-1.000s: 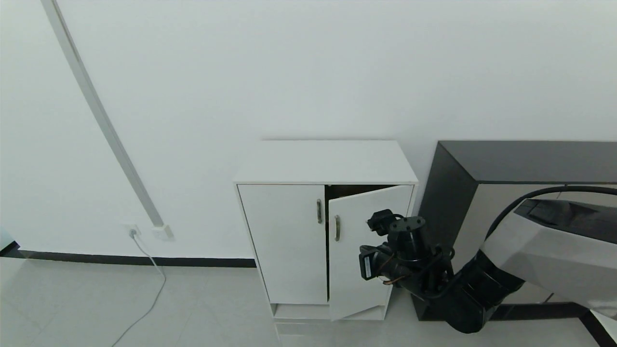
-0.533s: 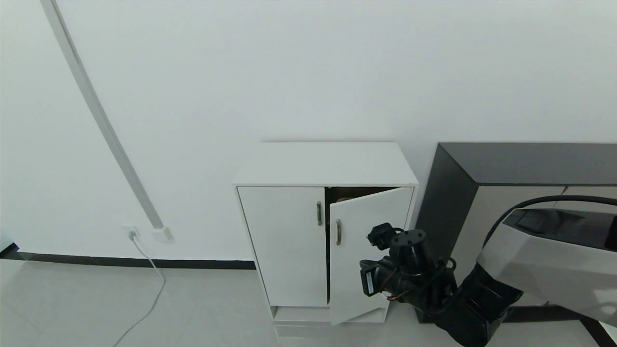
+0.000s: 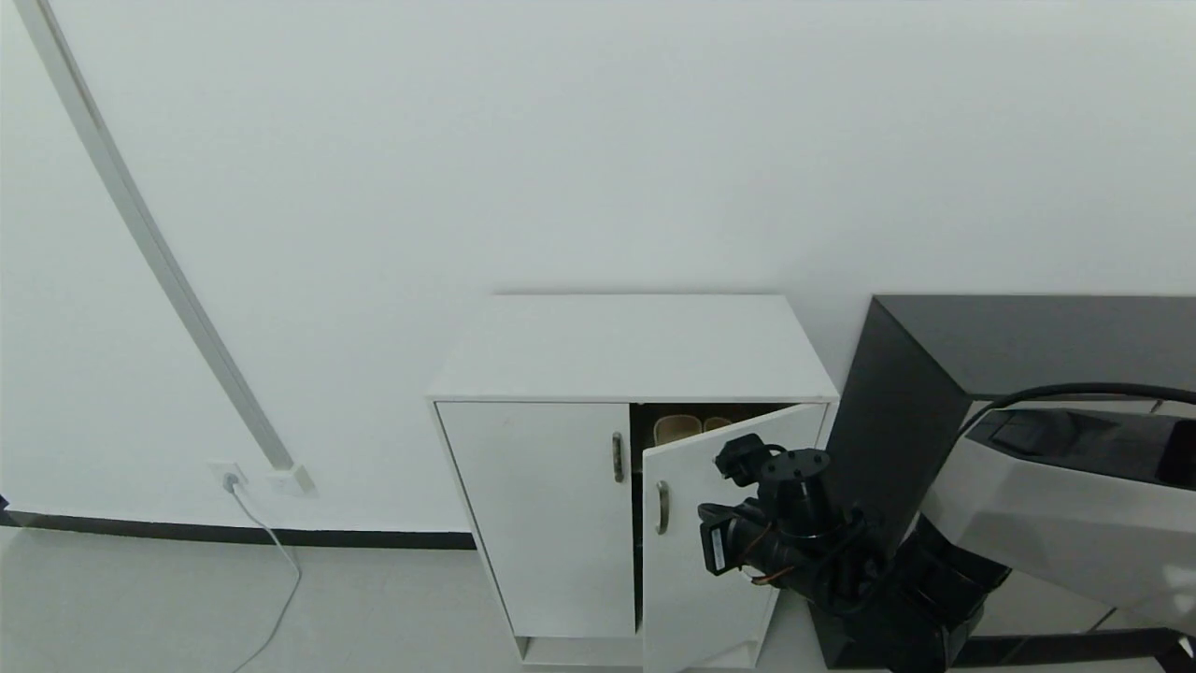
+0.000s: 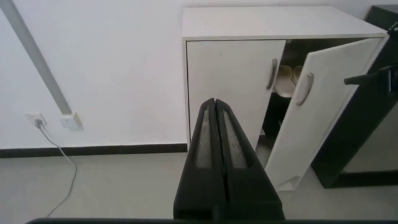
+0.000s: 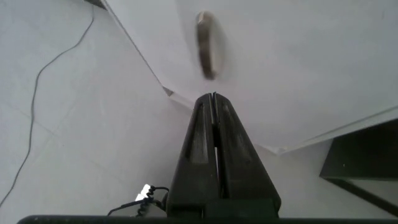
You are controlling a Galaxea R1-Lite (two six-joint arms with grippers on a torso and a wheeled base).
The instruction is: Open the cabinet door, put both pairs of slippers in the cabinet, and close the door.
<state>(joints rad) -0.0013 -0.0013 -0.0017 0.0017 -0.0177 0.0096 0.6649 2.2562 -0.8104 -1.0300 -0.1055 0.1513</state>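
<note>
left hand (image 4: 215, 102) closed, right hand (image 5: 214, 97) closed

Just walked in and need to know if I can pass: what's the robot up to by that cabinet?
It is working at the white cabinet. The right door stands partly open, and light slippers show inside. The right gripper, shut, points at that door's face near its handle; contact cannot be told. The left gripper, shut, holds nothing. The door is not yet closed.
</note>
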